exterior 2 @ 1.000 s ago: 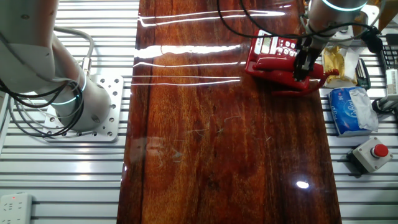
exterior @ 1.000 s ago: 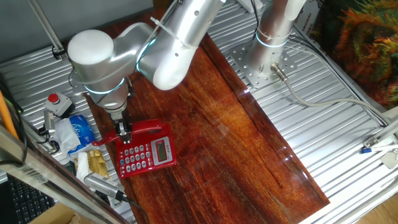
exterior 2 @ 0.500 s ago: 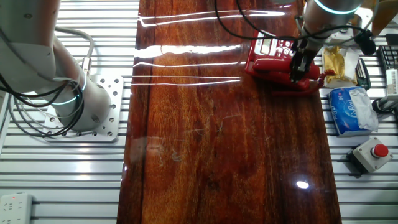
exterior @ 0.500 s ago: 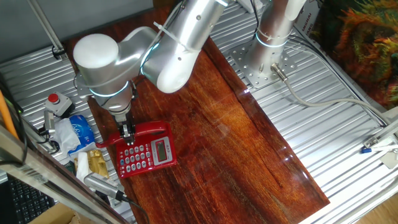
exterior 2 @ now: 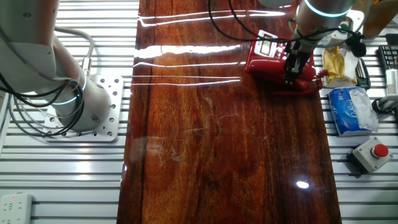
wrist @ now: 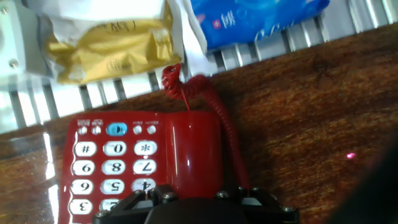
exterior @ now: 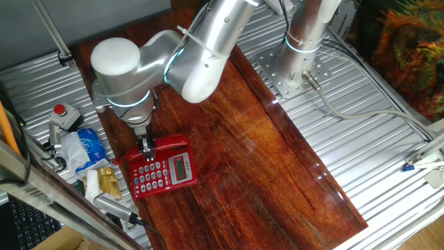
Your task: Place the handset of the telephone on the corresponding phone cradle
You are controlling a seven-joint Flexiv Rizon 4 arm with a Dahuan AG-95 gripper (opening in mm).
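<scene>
Gripper and handset farther along telephone cradle.

light: bright, even | glare: white streaks on table | hand view: soft, gripper blurred

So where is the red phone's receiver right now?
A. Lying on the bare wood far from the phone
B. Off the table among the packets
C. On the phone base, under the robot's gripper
C: the handset lies along the telephone, directly beneath the gripper.
</scene>
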